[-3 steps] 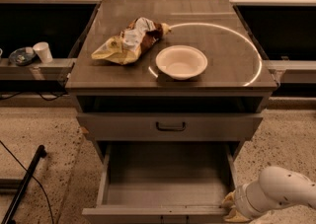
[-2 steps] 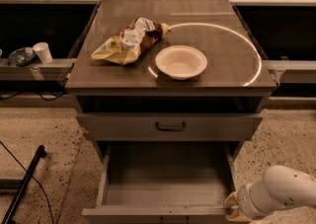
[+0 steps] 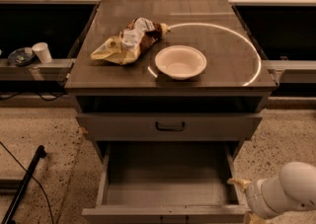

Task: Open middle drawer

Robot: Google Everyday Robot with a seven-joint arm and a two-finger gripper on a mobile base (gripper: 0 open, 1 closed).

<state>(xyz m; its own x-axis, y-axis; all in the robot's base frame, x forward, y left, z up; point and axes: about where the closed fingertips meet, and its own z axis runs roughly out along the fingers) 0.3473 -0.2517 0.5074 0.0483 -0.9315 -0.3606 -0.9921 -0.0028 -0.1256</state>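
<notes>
The middle drawer [image 3: 165, 212] is a wide, shallow grey metal drawer. It stands pulled out toward me and its inside [image 3: 168, 178] holds nothing. Its front lies at the bottom edge of the view and its handle is hidden. Above it the taller-fronted grey drawer [image 3: 123, 127] is closed, with a black loop handle [image 3: 170, 126]. The lowest drawer is hidden beneath the open one. My gripper [image 3: 240, 184] is at the lower right, beside the open drawer's right front corner, on the end of my white arm [image 3: 291, 191].
On the cabinet top [image 3: 217, 55] lie a crumpled chip bag [image 3: 128, 41] and a white bowl [image 3: 180, 61]. A white cup [image 3: 41, 52] stands on a ledge at the left. A black pole [image 3: 24, 183] and cables lie on the speckled floor at the left.
My arm has risen a little at the drawer's front corner. The middle drawer stays pulled out as before.
</notes>
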